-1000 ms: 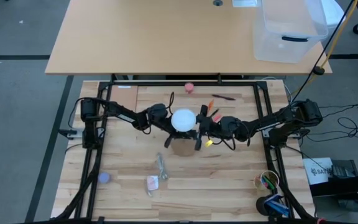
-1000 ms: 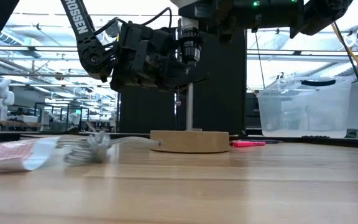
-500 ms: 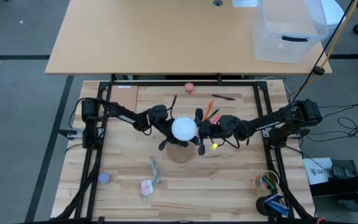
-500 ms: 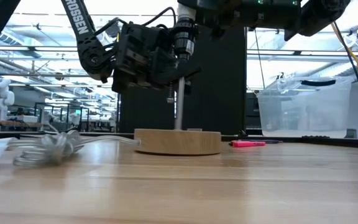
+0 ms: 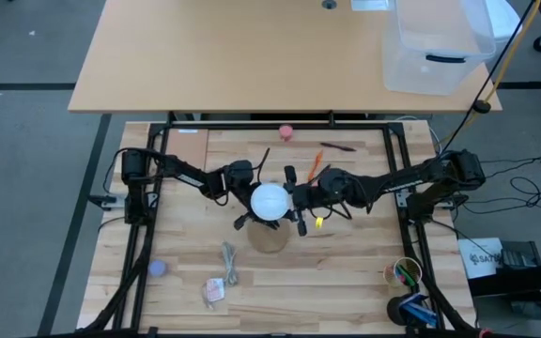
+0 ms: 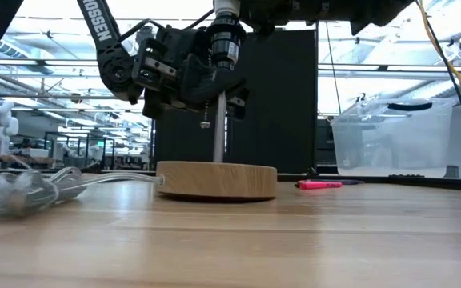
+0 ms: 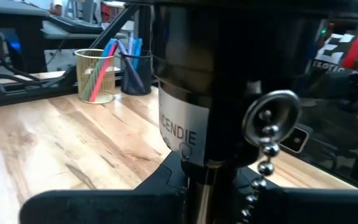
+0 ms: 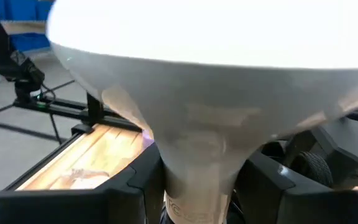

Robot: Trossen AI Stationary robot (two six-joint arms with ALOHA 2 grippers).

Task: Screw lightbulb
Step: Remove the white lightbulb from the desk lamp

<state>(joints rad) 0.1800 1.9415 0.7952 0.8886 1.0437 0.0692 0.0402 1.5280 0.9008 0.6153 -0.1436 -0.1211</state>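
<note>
Because the lightbulb (image 5: 270, 202) sat on top of the black socket (image 6: 223, 44) with both arms crowded round it, the likeliest failure from this point looked like a crooked thread — if the bulb's neck leaned off the socket's axis while being turned, it could bind instead of seating. A second risk was the wooden base (image 6: 217, 178): it rested loose on the table (image 5: 346, 272), and a twisting force not fully resisted by the holding arm could drag or spin the whole lamp. The pull chain (image 7: 261, 146) dangling beside the socket might also snag on a finger.

The left gripper (image 5: 244, 199) reached in from the left side, its jaws closed on the thin metal pole just below the socket, steadying it. The right gripper (image 5: 294, 200) came in from the opposite side — its fingers (image 8: 126, 186) sat part-way apart, pinching the bulb's tapered neck, with the frosted globe bulging above them. The left forearm sloped steeply down and the right one reached in high over the table, the two meeting at its middle, where the bulb stood upright above the disc-shaped base.
</note>
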